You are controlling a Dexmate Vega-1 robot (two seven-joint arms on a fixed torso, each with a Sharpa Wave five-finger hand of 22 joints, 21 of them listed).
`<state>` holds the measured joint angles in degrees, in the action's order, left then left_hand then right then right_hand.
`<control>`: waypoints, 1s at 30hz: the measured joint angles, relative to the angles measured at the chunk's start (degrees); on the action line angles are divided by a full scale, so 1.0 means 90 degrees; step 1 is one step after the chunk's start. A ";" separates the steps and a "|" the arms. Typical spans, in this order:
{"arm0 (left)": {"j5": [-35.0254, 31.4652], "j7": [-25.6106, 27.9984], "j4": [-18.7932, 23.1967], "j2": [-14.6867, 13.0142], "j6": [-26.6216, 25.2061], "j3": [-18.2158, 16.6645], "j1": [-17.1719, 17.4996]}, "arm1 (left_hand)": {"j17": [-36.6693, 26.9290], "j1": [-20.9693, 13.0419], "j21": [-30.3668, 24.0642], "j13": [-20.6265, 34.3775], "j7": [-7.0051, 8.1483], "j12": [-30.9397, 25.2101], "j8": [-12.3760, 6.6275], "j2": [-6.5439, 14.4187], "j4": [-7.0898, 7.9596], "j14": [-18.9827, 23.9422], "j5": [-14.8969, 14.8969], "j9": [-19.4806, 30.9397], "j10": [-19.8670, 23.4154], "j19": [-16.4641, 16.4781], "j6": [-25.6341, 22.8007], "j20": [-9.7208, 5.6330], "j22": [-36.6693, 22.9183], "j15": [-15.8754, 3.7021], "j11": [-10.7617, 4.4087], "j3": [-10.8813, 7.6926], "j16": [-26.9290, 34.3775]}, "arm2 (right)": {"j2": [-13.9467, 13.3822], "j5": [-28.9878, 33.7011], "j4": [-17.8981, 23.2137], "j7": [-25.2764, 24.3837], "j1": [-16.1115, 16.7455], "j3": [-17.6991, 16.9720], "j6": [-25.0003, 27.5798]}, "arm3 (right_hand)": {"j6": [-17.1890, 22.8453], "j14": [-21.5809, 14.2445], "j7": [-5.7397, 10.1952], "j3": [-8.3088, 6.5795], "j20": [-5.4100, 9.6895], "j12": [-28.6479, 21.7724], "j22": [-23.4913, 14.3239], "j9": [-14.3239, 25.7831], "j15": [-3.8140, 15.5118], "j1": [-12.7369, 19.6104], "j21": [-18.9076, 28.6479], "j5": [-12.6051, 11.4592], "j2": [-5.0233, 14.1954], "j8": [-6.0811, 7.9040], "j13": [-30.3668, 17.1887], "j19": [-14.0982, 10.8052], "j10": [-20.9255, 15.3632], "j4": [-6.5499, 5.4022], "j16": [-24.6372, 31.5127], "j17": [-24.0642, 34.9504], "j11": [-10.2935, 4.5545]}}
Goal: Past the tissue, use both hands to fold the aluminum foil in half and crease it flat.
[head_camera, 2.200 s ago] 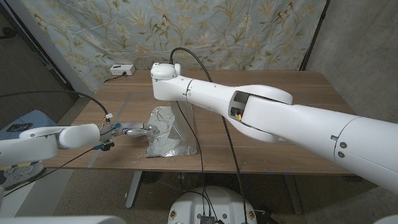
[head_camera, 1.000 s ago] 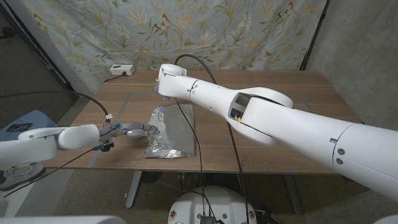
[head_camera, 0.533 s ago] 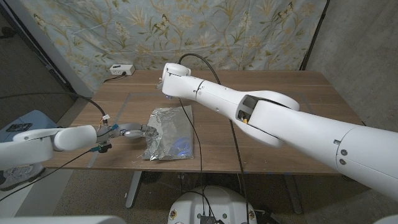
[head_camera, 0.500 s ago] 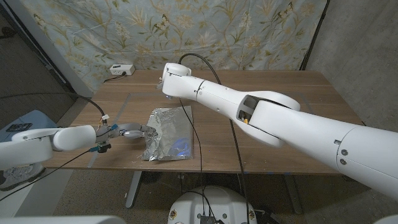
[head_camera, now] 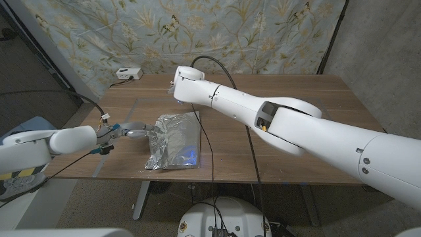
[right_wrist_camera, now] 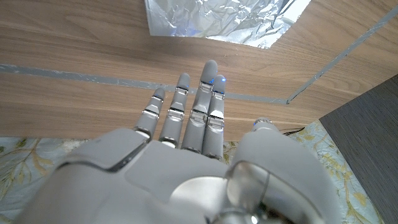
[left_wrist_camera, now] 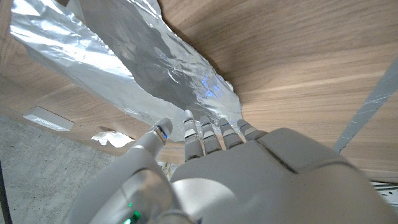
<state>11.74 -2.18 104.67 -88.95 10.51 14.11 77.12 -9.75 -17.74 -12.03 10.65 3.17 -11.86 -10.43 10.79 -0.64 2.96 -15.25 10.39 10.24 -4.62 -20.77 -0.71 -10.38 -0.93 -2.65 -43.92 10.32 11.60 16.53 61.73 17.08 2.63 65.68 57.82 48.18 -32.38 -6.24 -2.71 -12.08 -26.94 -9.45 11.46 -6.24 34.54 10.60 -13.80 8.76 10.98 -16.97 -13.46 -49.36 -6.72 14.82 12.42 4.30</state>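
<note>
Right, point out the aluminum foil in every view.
Head view: aluminum foil lies near the table's front edge, left of centre.
Left wrist view: foil runs from the upper left down to the left robot hand.
Right wrist view: foil at top, beyond the right robot hand.
Shared landmark: the foil's blue glint.

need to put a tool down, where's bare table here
The table's right half, between the right arm and the far edge, is bare wood. Crowded: the foil with the left hand touching its edge, and the right hand beyond it.

Overhead head view, close wrist views
</note>
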 measured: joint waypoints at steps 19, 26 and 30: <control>-0.0325 0.0750 0.0246 -0.0004 -0.0264 -0.0654 0.0697 | -0.0030 -0.0026 0.0000 0.0000 -0.0125 0.0025 0.0038 -0.0026 0.0028 -0.0024 0.0049 0.0001 -0.0070 0.0058 0.0126 0.0057 -0.0001 0.0025 0.0069 0.0116 -0.0001 | -0.0235 -0.0191 0.0362 -0.0018 0.0048 0.0015 0.0149 | -0.0068 0.0000 0.0001 -0.0043 0.0000 -0.0001 0.0000 0.0001 0.0000 0.0094 0.0000 0.0000 -0.0023 0.0031 0.0000 0.0000 0.0066 0.0080 -0.0024 -0.0020 -0.0003; -0.0447 0.0962 0.0428 -0.0004 -0.0510 -0.0454 0.0487 | -0.0029 -0.0026 0.0001 0.0000 -0.0123 0.0050 0.0038 -0.0026 0.0028 -0.0024 0.0049 0.0001 -0.0095 0.0058 0.0195 0.0057 -0.0015 0.0025 0.0044 0.0169 -0.0001 | -0.0392 -0.0253 0.0590 -0.0017 0.0094 -0.0015 0.0203 | -0.0068 0.0000 0.0001 -0.0043 0.0000 -0.0001 0.0000 0.0001 -0.0001 0.0094 0.0000 0.0001 -0.0024 0.0031 0.0000 0.0000 0.0066 0.0080 -0.0050 -0.0019 -0.0003; -0.0530 0.1041 0.0544 -0.0004 -0.0685 0.0045 0.0000 | -0.0029 -0.0026 0.0001 0.0000 -0.0092 0.0050 0.0038 -0.0026 0.0046 -0.0024 0.0049 0.0001 -0.0106 0.0058 0.0230 0.0057 -0.0020 0.0025 0.0033 0.0187 -0.0001 | -0.0515 -0.0289 0.0758 -0.0005 0.0116 -0.0030 0.0245 | -0.0068 0.0000 0.0001 -0.0069 0.0000 -0.0001 0.0000 0.0001 -0.0001 0.0093 0.0000 0.0001 -0.0024 0.0031 0.0001 0.0000 0.0066 0.0106 -0.0050 -0.0019 -0.0003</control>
<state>6.97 7.19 109.56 -88.99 4.34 14.52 77.12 -10.01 -17.97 -12.02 10.65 2.34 -11.41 -10.09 10.56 -0.22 2.75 -14.80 10.40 9.29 -4.10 -18.70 -0.20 -10.56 -0.71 -2.36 -42.25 10.31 6.97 13.93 68.55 17.04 3.67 65.41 60.02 47.57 -32.38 -6.24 -3.33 -12.08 -26.95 -9.45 11.47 -6.25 35.38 10.60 -13.79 8.55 11.26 -16.96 -13.47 -48.77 -5.76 14.37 12.25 4.28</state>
